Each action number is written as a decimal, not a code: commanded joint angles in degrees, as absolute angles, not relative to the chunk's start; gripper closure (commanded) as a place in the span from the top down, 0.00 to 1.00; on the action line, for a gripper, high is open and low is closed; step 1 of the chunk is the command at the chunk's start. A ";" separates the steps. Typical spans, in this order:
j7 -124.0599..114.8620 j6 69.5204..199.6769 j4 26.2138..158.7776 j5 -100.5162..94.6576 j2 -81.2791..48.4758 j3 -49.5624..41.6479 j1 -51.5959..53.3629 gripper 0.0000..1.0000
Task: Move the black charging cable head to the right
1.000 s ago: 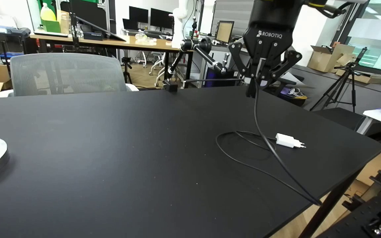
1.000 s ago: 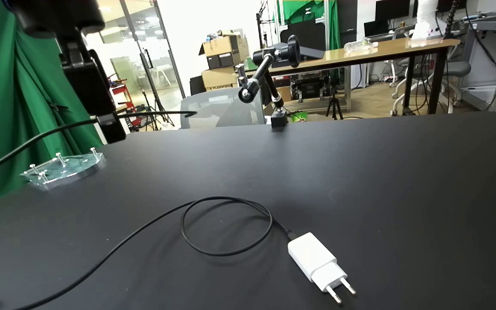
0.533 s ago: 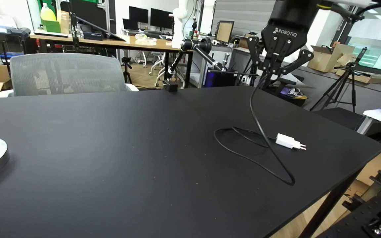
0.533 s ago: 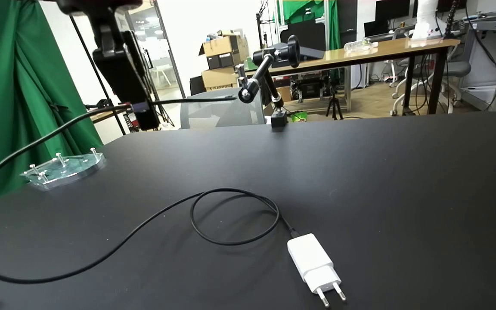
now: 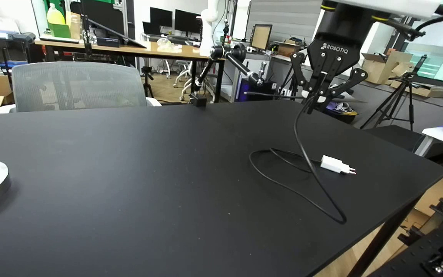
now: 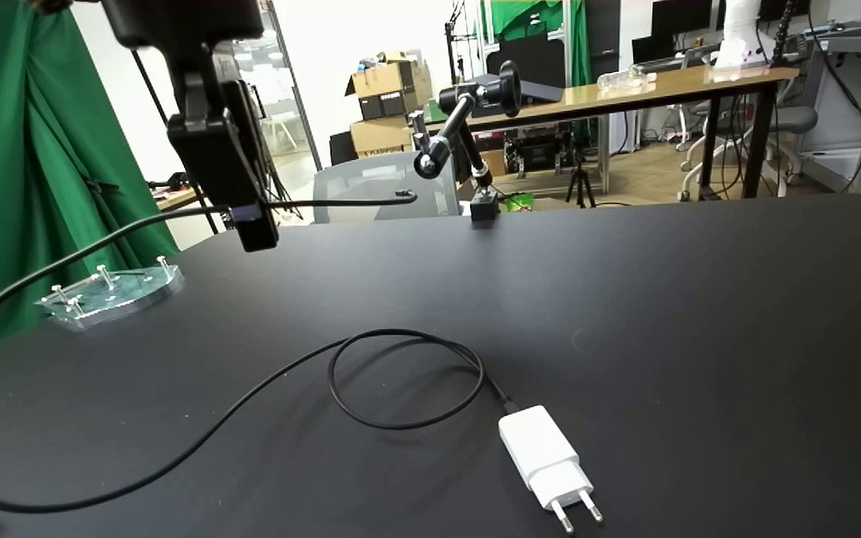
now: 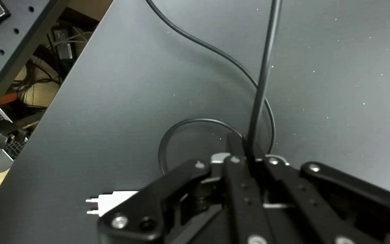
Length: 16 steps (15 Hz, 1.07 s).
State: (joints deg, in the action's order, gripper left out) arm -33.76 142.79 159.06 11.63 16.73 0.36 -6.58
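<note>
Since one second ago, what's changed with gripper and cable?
The gripper moved rightward in both exterior views, carrying the free end of the black cable along; its low bend drew back from the edge of the table. The white adapter pivoted slightly. Nothing was newly grasped or released; the gripper stayed shut on the cable.

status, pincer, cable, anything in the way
Black pincer shut on thin black cable, above matte black table. Slim black cable head juts free. White boxy charger, plugged to cable, lies on table; may drag.
</note>
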 commanded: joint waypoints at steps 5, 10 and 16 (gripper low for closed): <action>-35.70 143.14 158.91 10.54 15.85 1.27 -7.35 0.02; -41.32 146.55 159.01 7.33 12.72 0.52 -10.87 0.02; -48.76 157.38 159.04 4.83 6.55 -2.94 -15.94 0.02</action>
